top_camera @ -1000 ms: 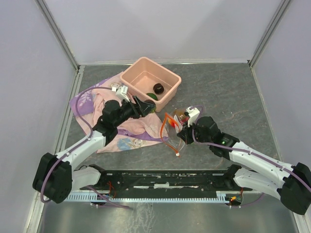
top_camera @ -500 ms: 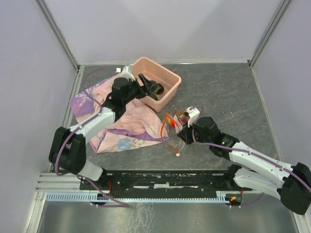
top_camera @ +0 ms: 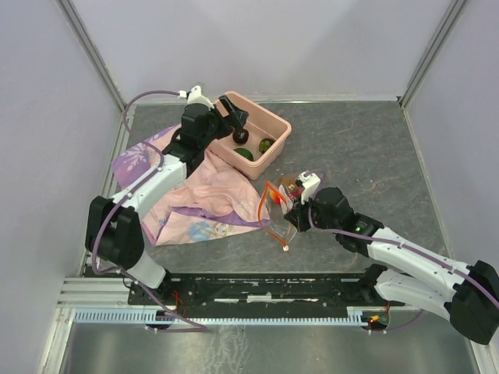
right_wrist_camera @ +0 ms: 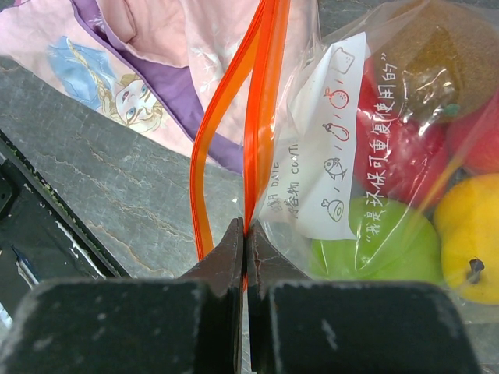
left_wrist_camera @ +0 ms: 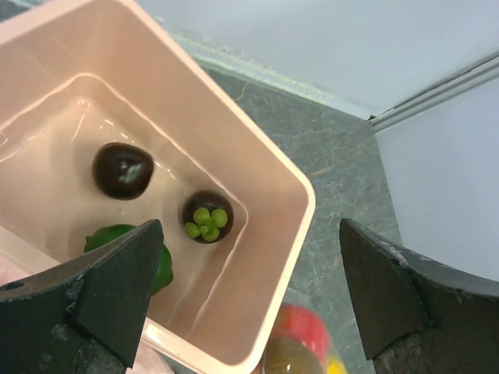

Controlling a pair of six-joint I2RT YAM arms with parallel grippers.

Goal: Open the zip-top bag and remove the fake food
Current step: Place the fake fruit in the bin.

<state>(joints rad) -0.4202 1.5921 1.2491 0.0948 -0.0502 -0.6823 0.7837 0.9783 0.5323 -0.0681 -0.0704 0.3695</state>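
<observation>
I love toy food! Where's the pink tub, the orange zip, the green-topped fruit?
pink tub (left_wrist_camera: pixel 234 152) left wrist view, inner wall
orange zip (right_wrist_camera: pixel 263 101) right wrist view, strip middle
green-topped fruit (left_wrist_camera: pixel 206 221) left wrist view, green top

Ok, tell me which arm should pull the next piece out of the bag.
Left. The right pincer is shut on the orange strip of the zip-top bag, while the left pincer hangs open and empty over the pink tub, free to fetch the fake food.
</observation>
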